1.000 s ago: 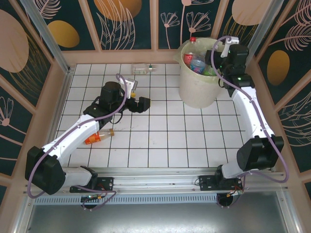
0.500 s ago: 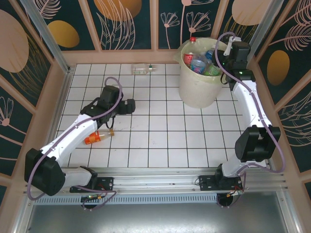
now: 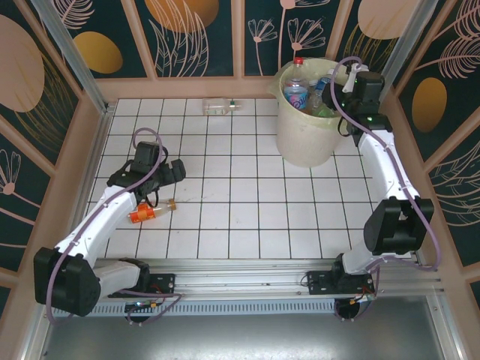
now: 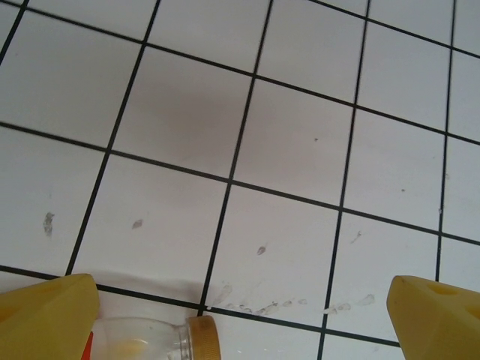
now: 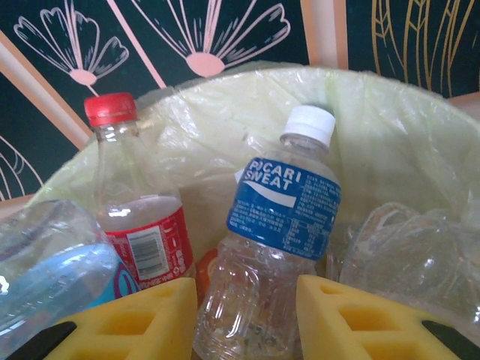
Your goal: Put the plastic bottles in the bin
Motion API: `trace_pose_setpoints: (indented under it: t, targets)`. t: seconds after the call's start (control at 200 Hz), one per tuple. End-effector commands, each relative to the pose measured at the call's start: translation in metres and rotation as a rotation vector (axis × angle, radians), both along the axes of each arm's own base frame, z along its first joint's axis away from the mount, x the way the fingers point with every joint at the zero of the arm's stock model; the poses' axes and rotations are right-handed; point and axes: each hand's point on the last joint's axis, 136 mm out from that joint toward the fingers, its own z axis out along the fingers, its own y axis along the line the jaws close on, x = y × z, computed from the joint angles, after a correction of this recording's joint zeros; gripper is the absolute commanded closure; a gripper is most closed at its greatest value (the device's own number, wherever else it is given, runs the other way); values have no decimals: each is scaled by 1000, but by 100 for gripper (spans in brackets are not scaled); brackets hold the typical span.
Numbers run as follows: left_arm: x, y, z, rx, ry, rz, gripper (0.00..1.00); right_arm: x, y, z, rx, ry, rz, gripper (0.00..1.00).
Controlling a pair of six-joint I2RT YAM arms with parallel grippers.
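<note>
The cream bin [image 3: 300, 142] with its pale green liner [image 5: 390, 127] stands at the back right and holds several plastic bottles. My right gripper [image 3: 341, 84] hangs over its right rim. In the right wrist view the right gripper [image 5: 247, 315] is part open around an upright blue-labelled, white-capped bottle [image 5: 281, 217]. Beside it stands a red-capped, red-labelled bottle [image 5: 139, 217]. My left gripper [image 3: 174, 174] is open, low over the tiles. An orange-labelled bottle [image 3: 150, 214] lies just in front of it. Its tan cap [image 4: 201, 337] sits by the left gripper's [image 4: 244, 322] left finger. A clear bottle [image 3: 221, 106] lies at the back wall.
A light-blue-labelled bottle [image 5: 52, 262] and crumpled clear bottles [image 5: 412, 247] crowd the bin. Wooden walls close the tiled floor [image 3: 247, 202] on three sides, and a metal rail [image 3: 247, 270] runs along the near edge by the arm bases.
My left arm has drawn back leftward and nearer, ending beside the orange-labelled bottle. My right gripper has shifted slightly over the bin and its jaws have narrowed, still part open, around the blue-labelled bottle.
</note>
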Motion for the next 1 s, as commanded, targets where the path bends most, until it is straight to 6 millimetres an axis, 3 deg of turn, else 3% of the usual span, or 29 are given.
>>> trace_pose_setpoints:
  t: [0.0, 0.18, 0.325, 0.535, 0.696, 0.846, 0.996]
  targets:
    - [1, 8, 5, -57, -20, 40, 1, -17, 13, 52, -15, -110, 60, 58]
    - [-2, 36, 9, -31, -25, 133, 1, -51, 73, 57, 3, -135, 288, 50]
    - [-2, 49, 6, -30, -21, 161, 1, -88, 138, 46, -6, -135, 483, 44]
    - [19, 77, -4, -110, -50, 236, 1, -147, 227, 22, 55, -123, 832, 35]
    - [41, 97, -1, -243, -89, 280, 1, -189, 289, -13, 64, -73, 1068, 31]
    - [63, 106, 6, -379, -137, 293, 1, -218, 347, -60, 33, 11, 1226, 27]
    - [91, 117, 25, -564, -221, 281, 1, -243, 400, -106, 3, 93, 1336, 20]
